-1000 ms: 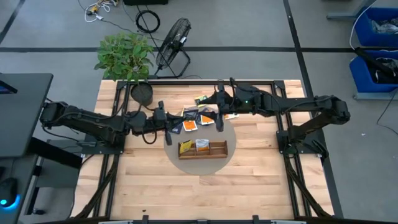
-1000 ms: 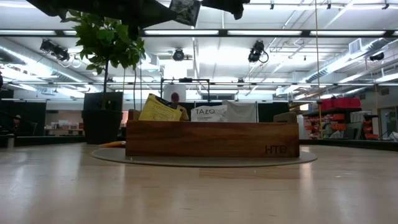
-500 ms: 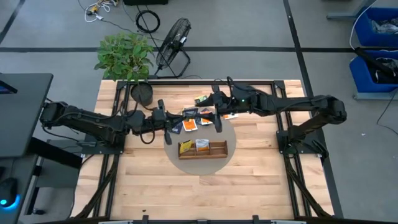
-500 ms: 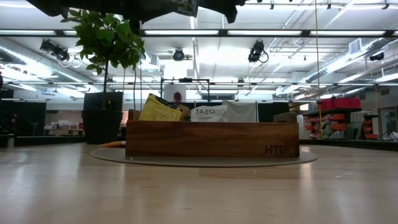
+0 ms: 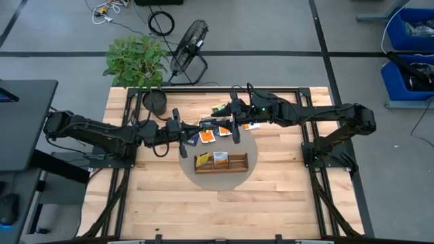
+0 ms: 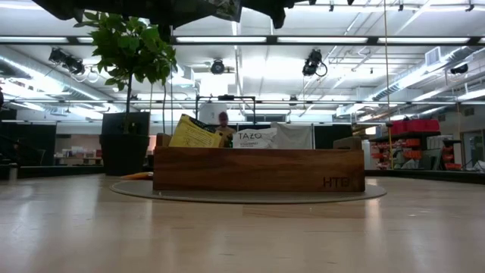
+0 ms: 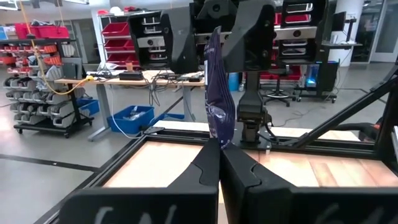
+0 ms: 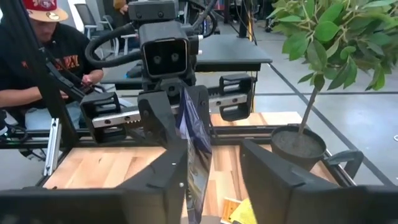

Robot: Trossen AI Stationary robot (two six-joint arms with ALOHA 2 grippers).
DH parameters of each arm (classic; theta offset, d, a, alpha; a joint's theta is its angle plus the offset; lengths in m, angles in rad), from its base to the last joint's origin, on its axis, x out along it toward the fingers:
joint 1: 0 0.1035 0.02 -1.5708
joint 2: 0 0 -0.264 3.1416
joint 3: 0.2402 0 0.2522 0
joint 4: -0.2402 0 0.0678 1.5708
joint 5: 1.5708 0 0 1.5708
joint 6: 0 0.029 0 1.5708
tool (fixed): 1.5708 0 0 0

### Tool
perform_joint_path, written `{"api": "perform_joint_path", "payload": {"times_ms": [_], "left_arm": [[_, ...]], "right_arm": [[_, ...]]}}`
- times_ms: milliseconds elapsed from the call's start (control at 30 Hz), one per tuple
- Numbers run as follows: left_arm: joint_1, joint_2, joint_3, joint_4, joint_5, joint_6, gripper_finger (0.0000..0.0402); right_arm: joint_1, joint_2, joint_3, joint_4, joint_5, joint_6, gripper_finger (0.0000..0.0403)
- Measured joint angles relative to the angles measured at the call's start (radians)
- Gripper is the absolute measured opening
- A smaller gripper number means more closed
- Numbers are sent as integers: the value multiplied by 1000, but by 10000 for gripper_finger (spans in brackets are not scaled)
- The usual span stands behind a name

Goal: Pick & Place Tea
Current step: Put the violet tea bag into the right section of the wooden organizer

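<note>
My left gripper [image 7: 219, 157] is shut on a dark blue tea packet [image 7: 217, 93], held in the air above the round mat [image 5: 252, 163]. My right gripper [image 8: 214, 152] faces it from the table's right, open, with one finger on either side of the same packet [image 8: 194, 149]. Below them the wooden tray [image 5: 237, 163] stands on the mat. A yellow packet [image 6: 193, 133] and a white packet [image 6: 254, 138] stand in it. More tea packets [image 5: 207, 135] lie loose on the mat behind the tray. My left gripper pinches the dark blue packet by one edge [image 7: 217, 140] between its two fingertips. The fingers come level from the table's left. The packet stands on edge beyond them, clear of the table. Whether a finger [image 8: 174, 168] of my right gripper touches the packet I cannot tell.
A potted plant [image 5: 155, 102] stands at the table's far left corner, and a floor fan [image 5: 190, 41] stands behind the table. A person [image 8: 37, 50] sits beyond the table's left side. Bare wood lies in front of the tray.
My right gripper has crept a little toward the table's left, so that its fingers now stand around the packet. My left gripper has kept its place and its hold.
</note>
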Motion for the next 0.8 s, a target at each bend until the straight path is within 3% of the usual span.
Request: {"api": "perform_joint_path", "payload": {"times_ms": [300, 500, 800], "left_arm": [[1, 0, 0, -1, 0, 10, 2], [1, 0, 1, -31, -9, 9, 21], [0, 0, 0, -152, -19, -4, 77]], "right_arm": [[0, 0, 0, 6, -49, -39, 12], [-4, -1, 0, -8, -33, -48, 6], [-21, -75, 0, -178, -2, -27, 2]]}}
